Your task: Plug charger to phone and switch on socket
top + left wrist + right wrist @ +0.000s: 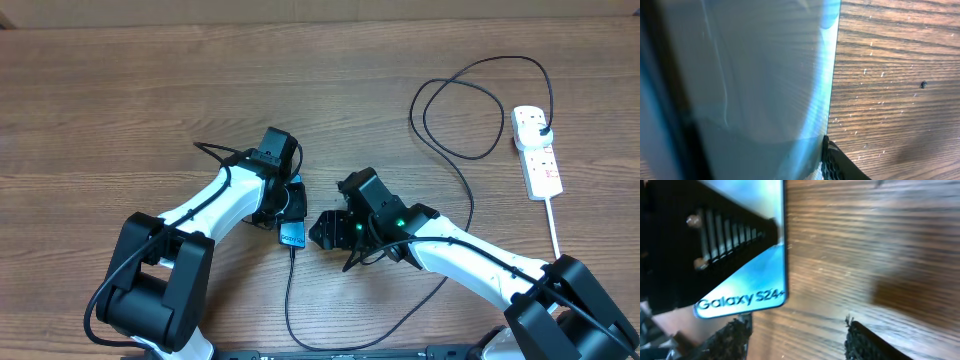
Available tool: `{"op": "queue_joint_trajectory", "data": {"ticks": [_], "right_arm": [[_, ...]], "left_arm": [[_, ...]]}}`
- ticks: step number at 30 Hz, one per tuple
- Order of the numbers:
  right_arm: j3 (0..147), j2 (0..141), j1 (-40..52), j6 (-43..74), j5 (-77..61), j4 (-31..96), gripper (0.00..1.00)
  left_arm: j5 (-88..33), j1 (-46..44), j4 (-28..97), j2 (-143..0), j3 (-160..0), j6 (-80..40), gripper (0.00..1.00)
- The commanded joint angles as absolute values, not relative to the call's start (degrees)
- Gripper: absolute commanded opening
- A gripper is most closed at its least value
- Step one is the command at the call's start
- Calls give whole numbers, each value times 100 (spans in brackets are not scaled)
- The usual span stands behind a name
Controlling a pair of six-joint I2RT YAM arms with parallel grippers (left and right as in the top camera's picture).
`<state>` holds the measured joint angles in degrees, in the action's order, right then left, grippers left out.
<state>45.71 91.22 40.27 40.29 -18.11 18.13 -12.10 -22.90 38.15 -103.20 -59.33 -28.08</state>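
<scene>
Both left arm (215, 200) and right arm (470, 258) flank phone (292, 234).

On my overhead feed, table (120, 100) mid-brown, fine darker wood grain running 9 to 3. I see phone (292, 234) screen glowing blue-teal, dark frame; on right wrist feed I read dark "Galaxy S24+" lettering on it. I note charger cable (469, 195) black, looping toward 1 o'clock. At 2 o'clock, power strip (540, 160) white with red markings, white cord (553, 225). Both left arm (215, 200) and right arm (470, 262) white shells, black joints; green light (398, 222) on right one. Right gripper pads (865, 342) black, gritty texture.
</scene>
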Motion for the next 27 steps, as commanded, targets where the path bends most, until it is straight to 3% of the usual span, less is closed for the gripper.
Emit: {"op": "queue_joint_trajectory", "data": {"ticks": [1, 12, 18, 27], "right_arm": [[4617, 9013, 4049, 4010, -1496, 1815, 70], [4617, 9013, 4049, 4010, -1284, 1946, 80], [4617, 9013, 4049, 4010, -1286, 1949, 95], [4617, 9013, 4049, 4010, -1284, 1970, 100]], "left_arm": [[-1155, -2329, 3837, -10425, -5940, -2742, 34], [-1138, -2329, 3804, -10425, -5940, -2744, 38], [-1140, -2329, 3701, -10425, -5940, -2744, 42], [-1000, -2329, 3673, -10425, -5940, -2744, 45]]}}
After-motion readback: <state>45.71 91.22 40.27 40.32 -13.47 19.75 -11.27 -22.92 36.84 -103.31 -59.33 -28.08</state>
